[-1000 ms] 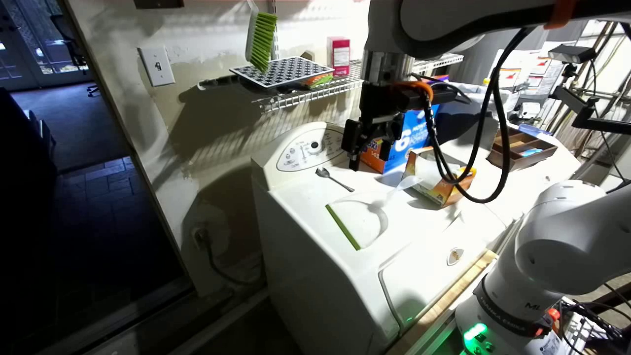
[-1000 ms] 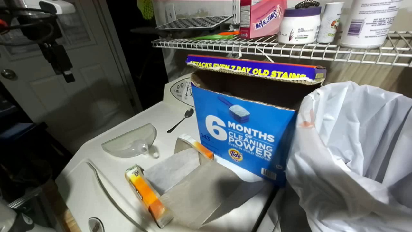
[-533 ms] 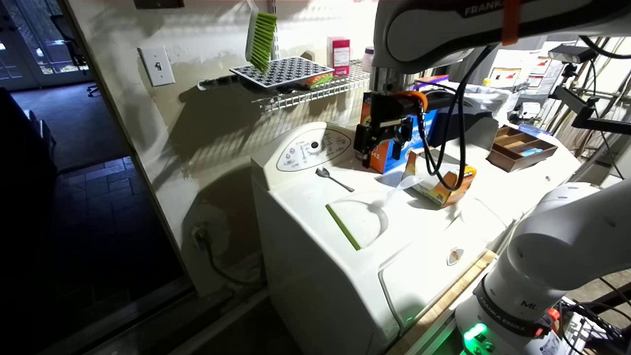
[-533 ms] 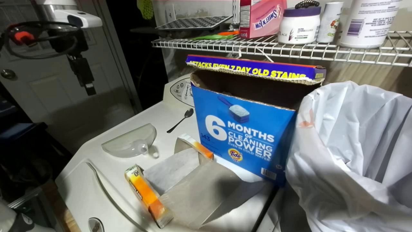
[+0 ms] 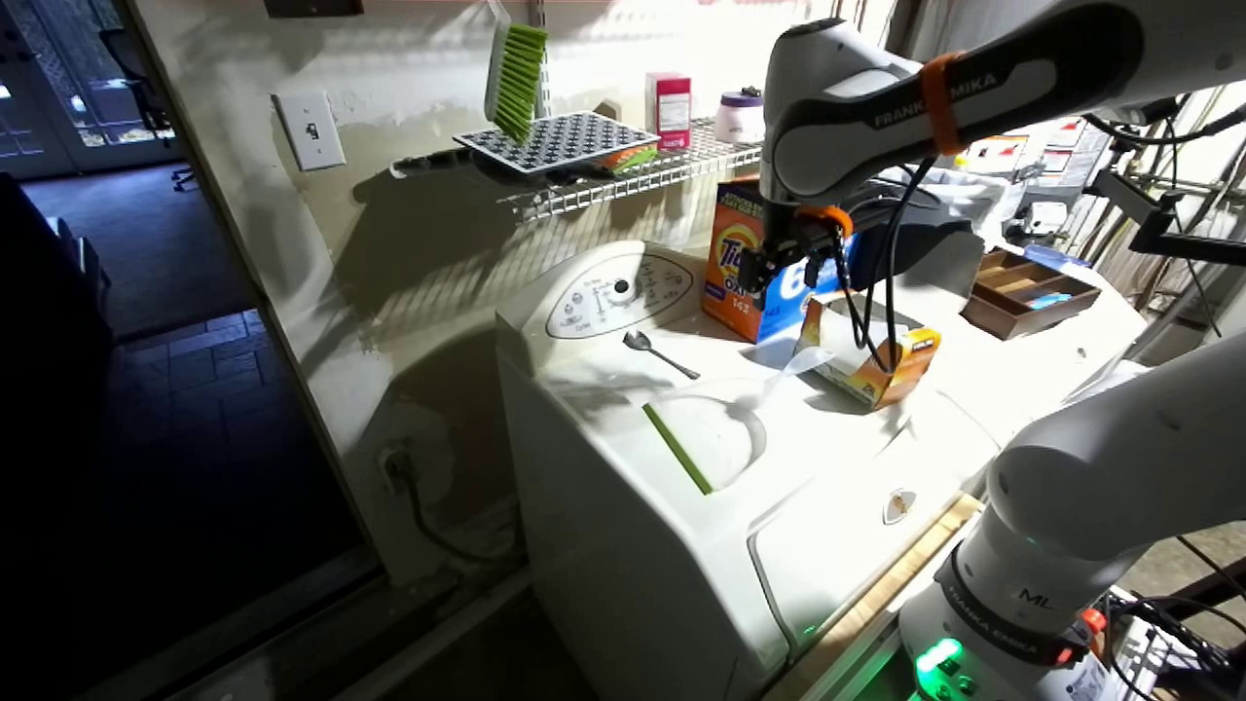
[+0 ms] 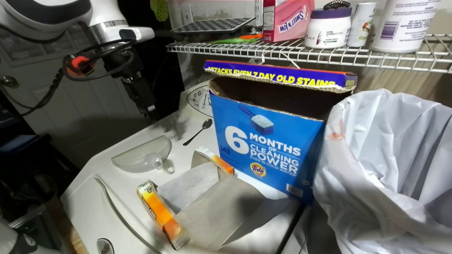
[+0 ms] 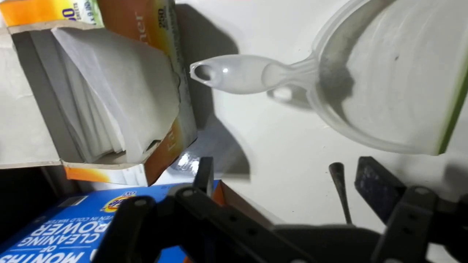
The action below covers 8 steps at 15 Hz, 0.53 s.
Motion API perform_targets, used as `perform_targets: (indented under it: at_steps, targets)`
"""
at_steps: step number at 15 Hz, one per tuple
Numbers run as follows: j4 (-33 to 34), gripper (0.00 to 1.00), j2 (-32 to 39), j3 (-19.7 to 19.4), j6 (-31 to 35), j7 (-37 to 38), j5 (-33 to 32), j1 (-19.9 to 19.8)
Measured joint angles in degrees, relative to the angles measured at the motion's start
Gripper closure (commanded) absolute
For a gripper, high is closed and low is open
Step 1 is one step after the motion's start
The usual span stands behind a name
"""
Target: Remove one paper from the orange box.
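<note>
Hovering over counter (image 7: 285, 149) with end effector (image 7: 291, 182) fingers parted, above open white surface beside dustpan (image 7: 380, 84), with paper (image 7: 104, 73) up-left of it in the wrist view, inside cardboard edges of low orange box (image 7: 120, 18), nearer Tide carton (image 6: 270, 143) in an exterior view than half a second earlier

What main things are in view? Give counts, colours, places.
Low cardboard carton: 1, orange-yellow, on white appliance
Thin paper sheets: several, white, in carton
Tall cardboard box: 1, orange-blue, on appliance
Plastic dustpan: 1, clear, on appliance
Metal spoon: 1, grey, on appliance
Divided tray: 1, brown, apart from carton
Plastic bag: 1, white, beside tall box
Sweet'N Low box: 1, pink, on wire shelf
Round containers: 3, white, on shelf
Robot arm: 1, mostly white, over appliance
Gripper: 1, black, above appliance, open
</note>
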Motion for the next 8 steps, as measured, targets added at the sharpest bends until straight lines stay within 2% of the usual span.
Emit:
perform_targets:
  at_steps: [3,6,8]
  targets:
    - [-2.57,0.00,0.64,-2.25,3.89,-0.55,-4.61,-2.17]
    - [-3.54,0.00,0.83,-4.78,4.04,-1.81,-4.76,-3.33]
    - [-3.54,0.00,0.83,-4.93,4.04,-1.91,-4.76,-3.33]
